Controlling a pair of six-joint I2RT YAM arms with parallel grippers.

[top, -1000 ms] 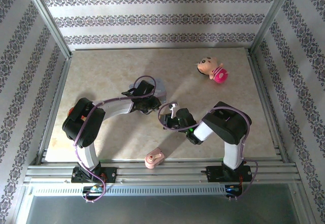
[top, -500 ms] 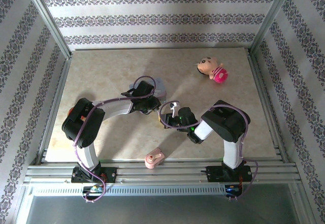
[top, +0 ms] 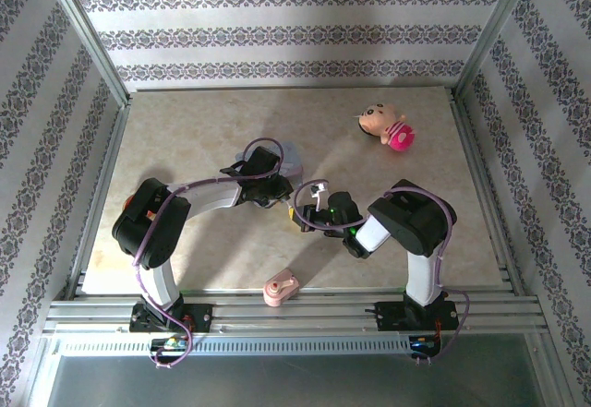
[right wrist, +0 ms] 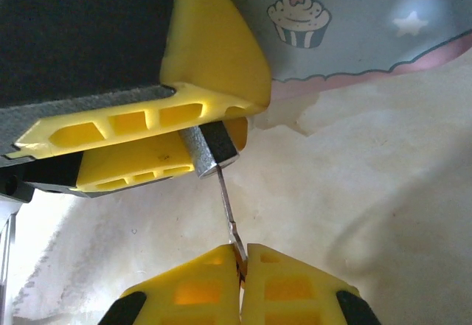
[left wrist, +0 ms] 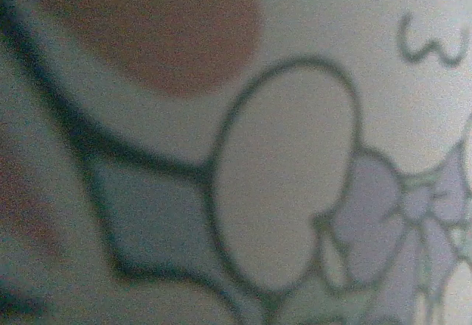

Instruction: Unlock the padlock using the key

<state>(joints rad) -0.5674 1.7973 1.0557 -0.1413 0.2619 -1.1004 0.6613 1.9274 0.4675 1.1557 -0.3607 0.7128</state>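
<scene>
The padlock (right wrist: 209, 148) is a tiny, hard block. I think it is light, stiff and a bit slippery, so it could twist if pushed from one side. The best place to hold it is on its two flat sides, and that is where the left tool (right wrist: 234, 119) has it, squeezed between its yellow fingers. The padlock is up off the worktop (top: 203, 121), near the middle, just on the near side of the blue tin (right wrist: 354, 15).

The key (right wrist: 227, 211) is very thin, like a little pin. I think it would bend or slip if turned too hard. It should be held by its wide end, close to the blade. The right tool (right wrist: 241, 266) has its fingers pressed together on that end. The tip of the key meets the end of the padlock. I cannot tell how far it goes in.

Now let us count:
- One padlock.
- One key.
- One blue tin.
- Two pink toys: a doll (top: 386, 128) towards the far right corner, and a pink lump (top: 280, 288) by the near edge.
- Two tools, one on each arm.
</scene>
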